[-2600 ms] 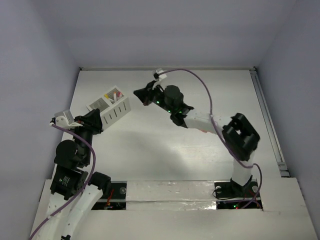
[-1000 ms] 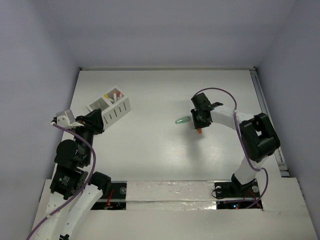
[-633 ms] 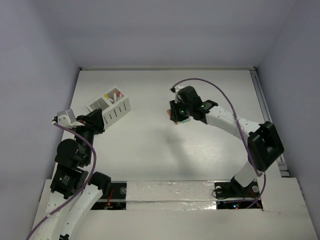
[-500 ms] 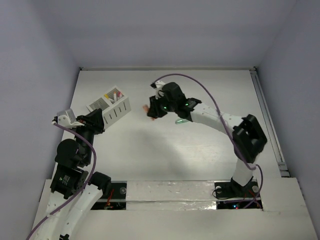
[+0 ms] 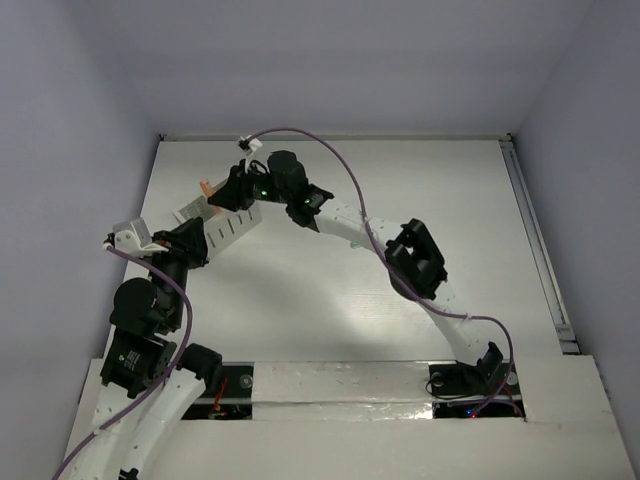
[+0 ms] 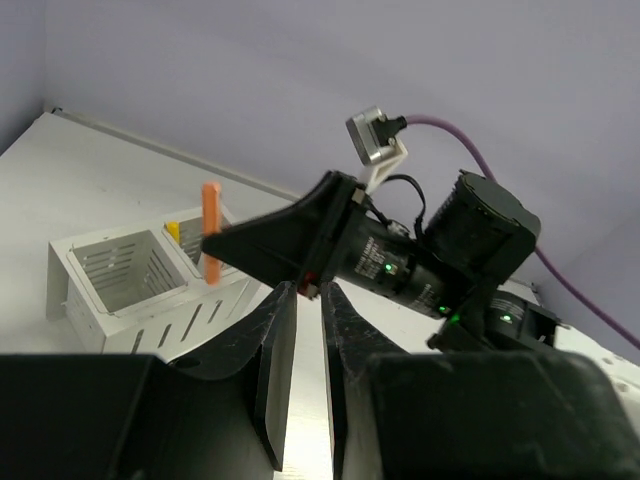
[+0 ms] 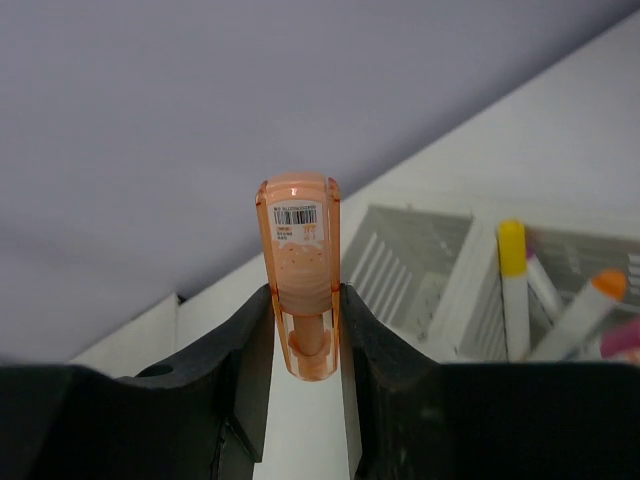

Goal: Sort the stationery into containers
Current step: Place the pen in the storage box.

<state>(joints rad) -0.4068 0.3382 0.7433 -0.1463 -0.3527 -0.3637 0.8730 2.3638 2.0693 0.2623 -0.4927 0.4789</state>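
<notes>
right hand pinching orange capsule | left hand pressed nearly together | box partly hidden

You'll find the orange piece is glossy, translucent plastic with a paper barcode label; the box looks matt white plastic, the tabletop smooth and matt.

Orange capsule, white slotted box.
</notes>
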